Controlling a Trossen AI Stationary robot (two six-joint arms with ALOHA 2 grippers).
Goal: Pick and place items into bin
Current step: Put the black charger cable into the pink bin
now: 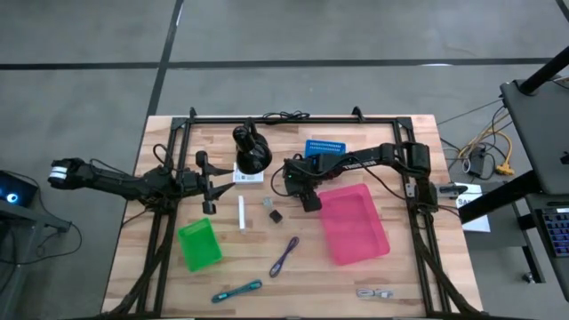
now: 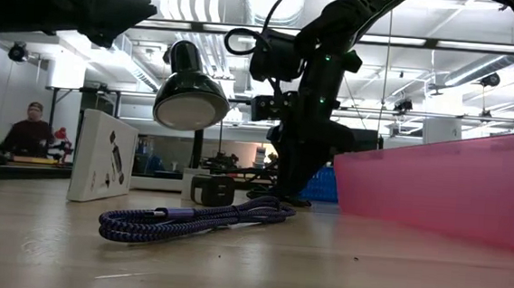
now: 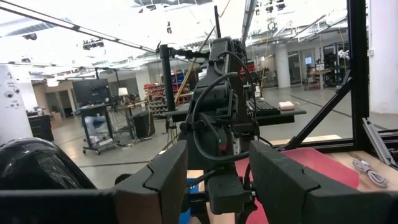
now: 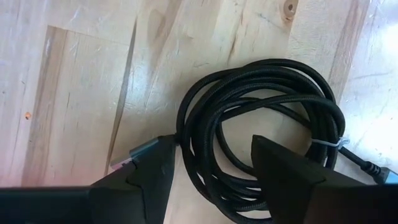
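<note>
A black coiled cable (image 4: 267, 118) lies flat on the wooden table just left of the pink bin (image 1: 354, 224). My right gripper (image 4: 214, 163) points down over it, open, with its two fingers standing on either side of one side of the coil. My left gripper (image 3: 217, 180) is open and holds nothing, raised at the table's left (image 1: 212, 188) and pointing toward the right arm. Loose on the table lie a slim white box on its edge, a tiny dark block (image 1: 276, 216), a purple cable (image 1: 284, 256), a teal cable (image 1: 238, 291) and a silver piece (image 1: 375, 292). My right gripper comes at the cable from above, with several strands of the coil's side (image 4: 205, 134) in the gap between its fingers. I cannot tell whether the fingers touch the strands. The coil lies flat on the table.
A green bin (image 1: 198, 244) stands at the near left. A large black rounded lamp-like object (image 1: 252, 151), a white card (image 1: 247, 176) and a blue box (image 1: 324, 148) sit at the back. A black frame (image 1: 293, 120) borders the table.
</note>
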